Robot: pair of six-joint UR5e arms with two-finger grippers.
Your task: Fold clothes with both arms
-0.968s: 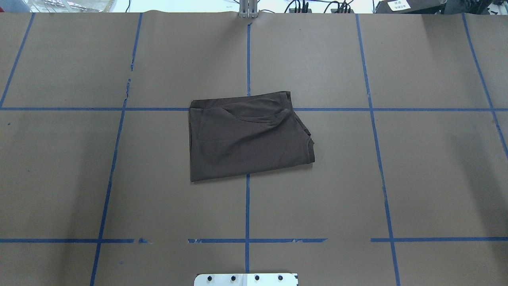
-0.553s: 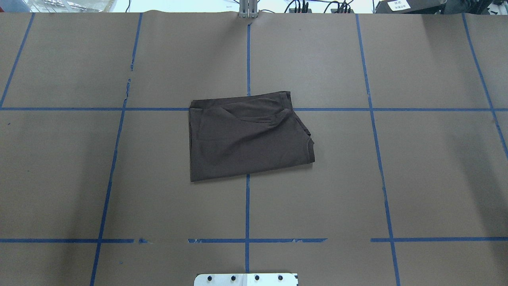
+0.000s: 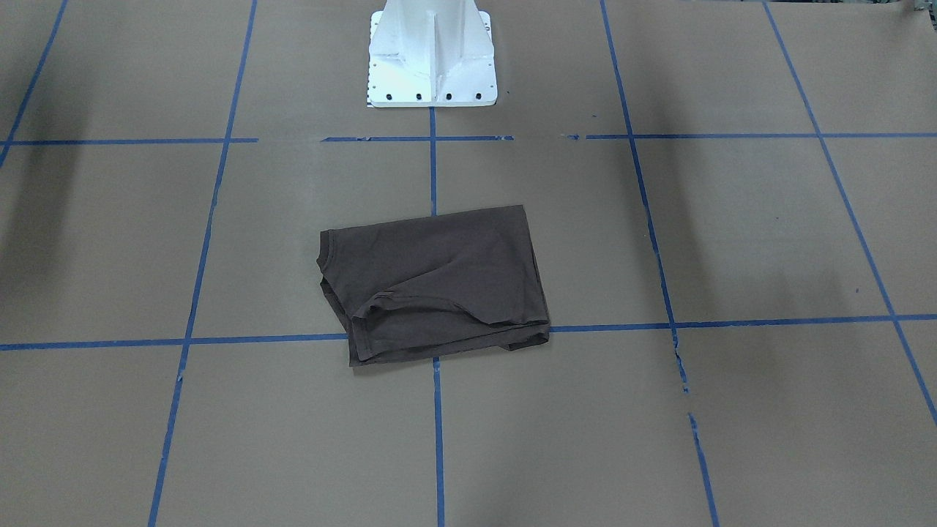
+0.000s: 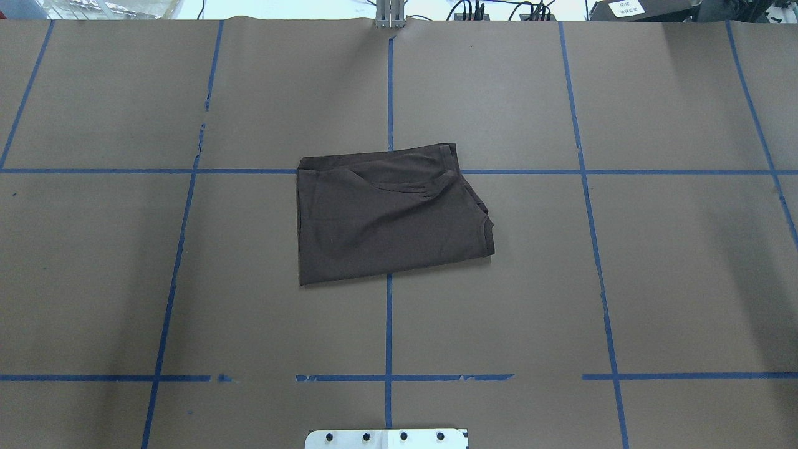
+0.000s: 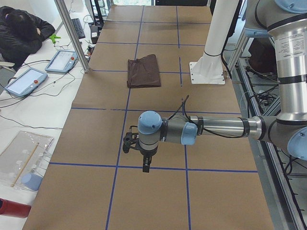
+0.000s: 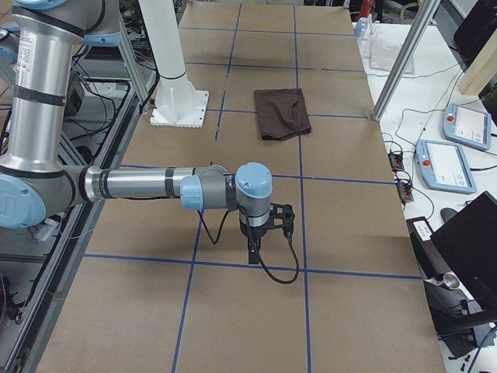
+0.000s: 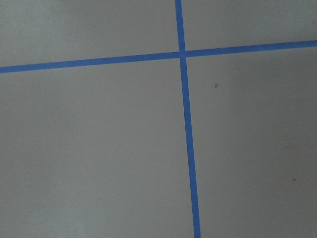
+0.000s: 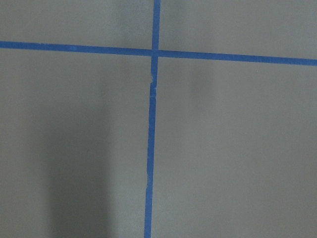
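Hanging over the tabletop (image 4: 623,280): left pincer (image 5: 146,167), right pincer (image 6: 253,256). Grip state: cannot tell. Shirt (image 4: 386,218) lies well apart, midway between them, already a compact rectangle. Folding looks finished; next, at most straighten the far layer.

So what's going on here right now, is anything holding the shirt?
Nothing is holding it. The dark T-shirt lies folded in a rough rectangle near the middle of the table, untouched. The left arm and the right arm each reach out over bare table at opposite ends, well away from it. Their jaws show only in side views, so open or shut cannot be told.
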